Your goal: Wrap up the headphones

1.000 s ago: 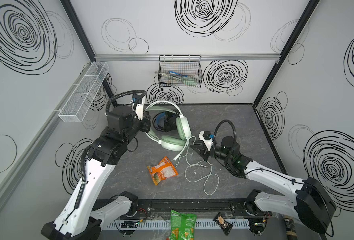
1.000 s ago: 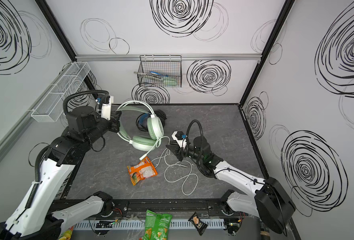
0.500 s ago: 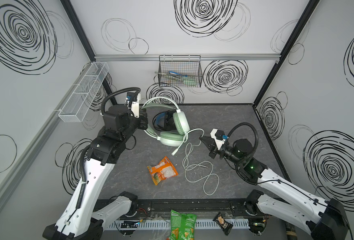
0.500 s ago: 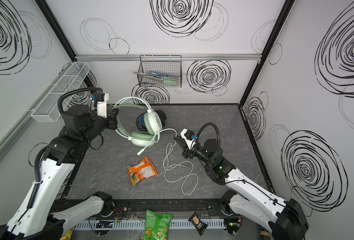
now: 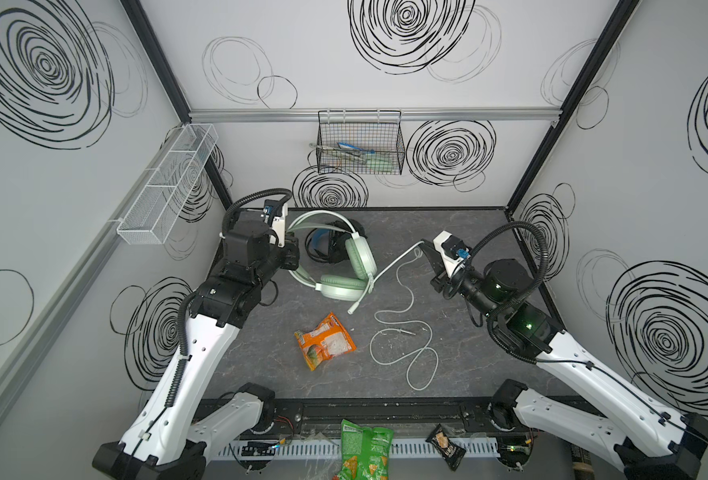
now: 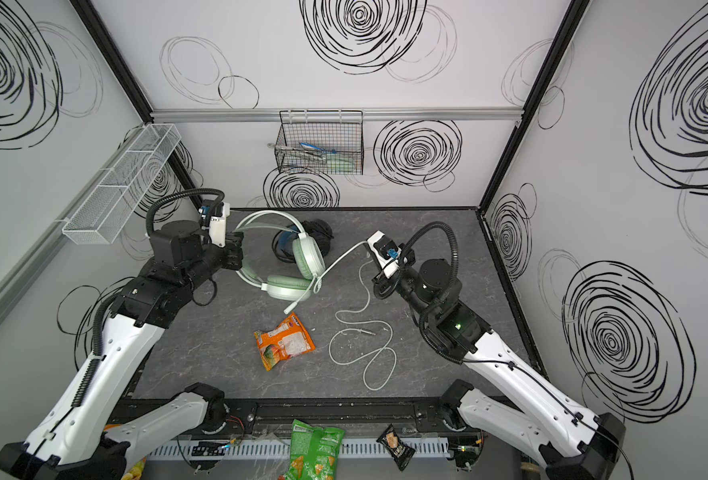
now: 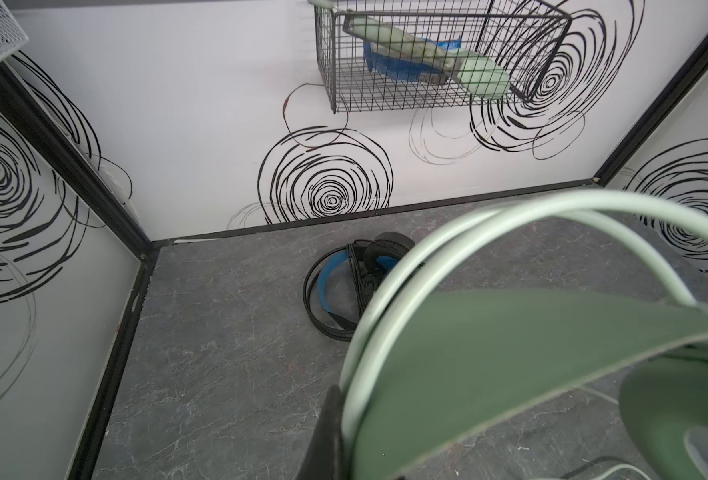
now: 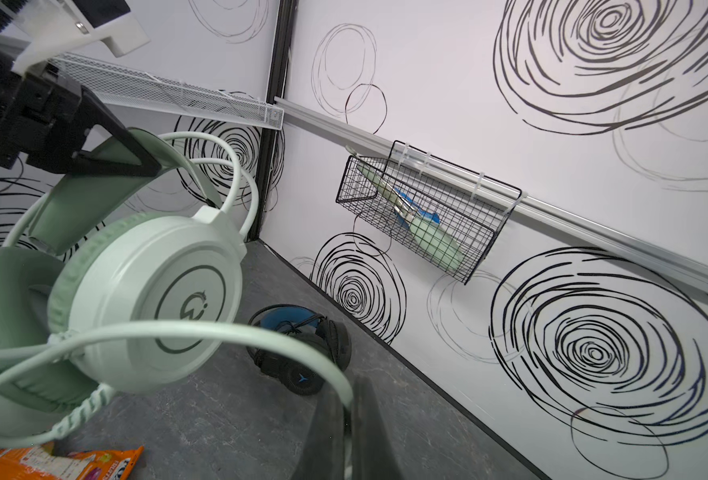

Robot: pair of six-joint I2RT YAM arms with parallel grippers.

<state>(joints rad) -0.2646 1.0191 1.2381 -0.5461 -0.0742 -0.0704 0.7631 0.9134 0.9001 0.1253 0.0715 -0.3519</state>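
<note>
1. Back-left on the tabletop [image 5: 468, 232]: left hand [image 5: 292, 257] is clamped on the headband of the mint headset [image 5: 360, 262], with the earcups hanging below the grip. In the right wrist view the lower earcup looks clear of the surface.
2. Right hand [image 5: 425, 246] is closed on the whitish cable [image 5: 398, 259], a short run out from the earcup. That run bows in a slack curve between earcup and hand.
3. From the right hand the cable drops to the tabletop and lies in loose loops, front-centre. Its jack end sits inside the loops.
4. Mic boom [image 5: 358, 299] sticks out below the lower earcup, tip pointing at the front edge.
5. Black headset [image 5: 323, 245] lies on the tabletop near the back wall, behind the mint one and partly hidden by it in both top views. Its blue inner padding shows in the left wrist view.
6. Orange snack packet [image 5: 325, 340] lies flat just left of the cable loops, not touching them.
7. Wire basket [image 5: 360, 143] hangs on the back wall. I can't identify its contents.
</note>
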